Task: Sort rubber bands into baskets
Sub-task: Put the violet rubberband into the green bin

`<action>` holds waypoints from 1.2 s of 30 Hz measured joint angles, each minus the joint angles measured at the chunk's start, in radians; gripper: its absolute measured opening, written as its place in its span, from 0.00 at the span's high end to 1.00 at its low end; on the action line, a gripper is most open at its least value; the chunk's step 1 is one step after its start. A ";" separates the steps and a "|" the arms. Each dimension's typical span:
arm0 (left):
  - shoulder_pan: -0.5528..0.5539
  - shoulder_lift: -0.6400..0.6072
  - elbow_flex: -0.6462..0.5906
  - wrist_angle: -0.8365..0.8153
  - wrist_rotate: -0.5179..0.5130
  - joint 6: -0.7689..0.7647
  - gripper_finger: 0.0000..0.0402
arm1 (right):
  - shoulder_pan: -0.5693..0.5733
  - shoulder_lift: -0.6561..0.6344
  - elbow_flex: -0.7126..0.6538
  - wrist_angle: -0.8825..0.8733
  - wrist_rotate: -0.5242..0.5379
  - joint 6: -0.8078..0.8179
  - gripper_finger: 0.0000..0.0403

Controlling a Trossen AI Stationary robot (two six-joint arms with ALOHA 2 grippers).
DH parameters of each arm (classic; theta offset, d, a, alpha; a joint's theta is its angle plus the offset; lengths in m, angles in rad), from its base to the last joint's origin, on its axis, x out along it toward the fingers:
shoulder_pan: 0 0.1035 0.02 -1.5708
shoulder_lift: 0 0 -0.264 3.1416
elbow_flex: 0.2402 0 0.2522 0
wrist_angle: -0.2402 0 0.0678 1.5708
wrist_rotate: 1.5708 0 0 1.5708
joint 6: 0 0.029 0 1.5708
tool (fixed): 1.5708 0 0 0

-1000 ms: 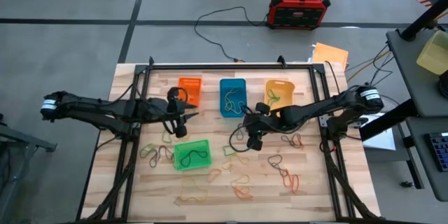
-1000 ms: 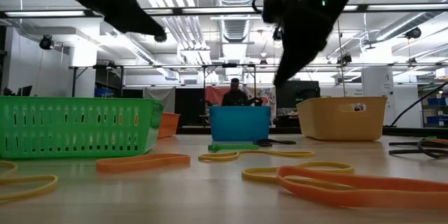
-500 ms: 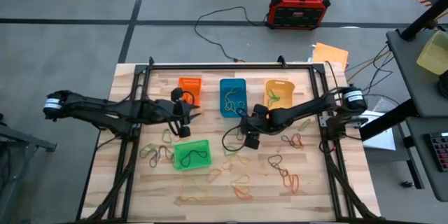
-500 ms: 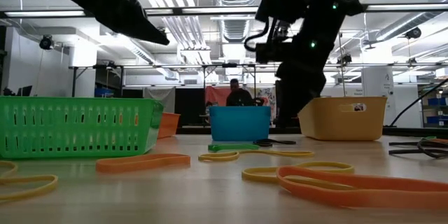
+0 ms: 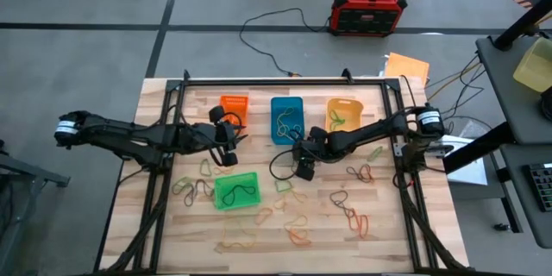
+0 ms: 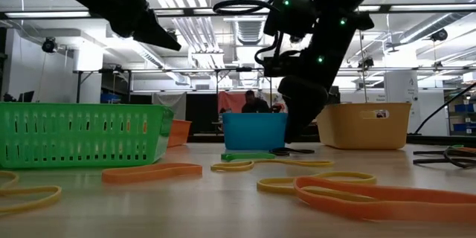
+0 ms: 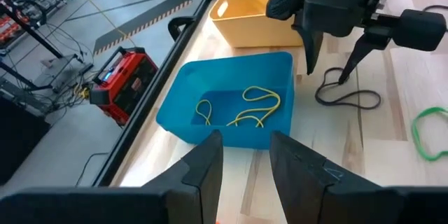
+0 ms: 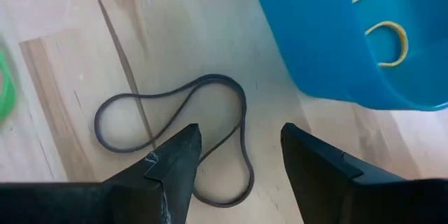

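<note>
Your right gripper (image 8: 234, 161) hangs with its two dark fingers spread apart and nothing between them. Just under it, on the bare wooden table (image 8: 63, 77), lies the thin dark brown rubber band (image 8: 175, 136), flat and bent into a loose figure of eight. It lies just beside the near wall of the blue rectangular plastic basket (image 8: 329, 35), but it does not touch it.

You should expect this band to be very light, soft and floppy, so it will not keep its shape when lifted. It lies flat against the wood, so I think the fingertips must come down until they touch the table. Take it at the narrow waist, where the two strands come close together; there one closing can catch both.

Farther off, your left gripper (image 7: 245, 157) waits above the table near the blue basket, which holds some thin yellow rubber bands (image 7: 245, 108). Its fingers stand partly apart, and I see nothing between them.

Beyond it stands the yellow-orange plastic basket (image 7: 259, 14).
</note>
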State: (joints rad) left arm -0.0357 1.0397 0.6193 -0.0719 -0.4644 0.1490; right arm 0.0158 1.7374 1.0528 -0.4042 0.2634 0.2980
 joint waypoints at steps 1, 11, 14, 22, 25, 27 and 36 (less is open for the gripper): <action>0.000 0.000 0.000 -0.001 0.000 0.000 0.74 | -0.001 0.000 -0.001 0.000 -0.003 0.005 0.52; 0.001 0.000 0.000 0.013 0.000 0.022 0.74 | -0.002 0.000 -0.051 0.055 -0.013 0.043 0.52; 0.001 0.000 0.000 0.017 0.000 0.023 0.74 | -0.002 0.000 -0.054 0.063 -0.013 0.031 0.52; 0.001 0.000 0.001 0.016 0.000 0.023 0.74 | -0.002 0.000 -0.049 0.065 -0.013 0.024 0.52; 0.001 0.000 0.001 0.016 0.000 0.023 0.74 | -0.002 0.000 -0.047 0.065 -0.013 0.019 0.52; 0.001 0.000 0.001 0.016 0.000 0.023 0.74 | -0.002 0.000 -0.046 0.065 -0.013 0.015 0.52; 0.001 0.000 0.001 0.019 0.001 0.024 0.74 | -0.002 -0.054 -0.046 0.008 -0.010 0.005 0.52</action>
State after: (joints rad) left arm -0.0345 1.0401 0.6201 -0.0533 -0.4637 0.1733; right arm 0.0143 1.6830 1.0069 -0.3964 0.2535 0.3031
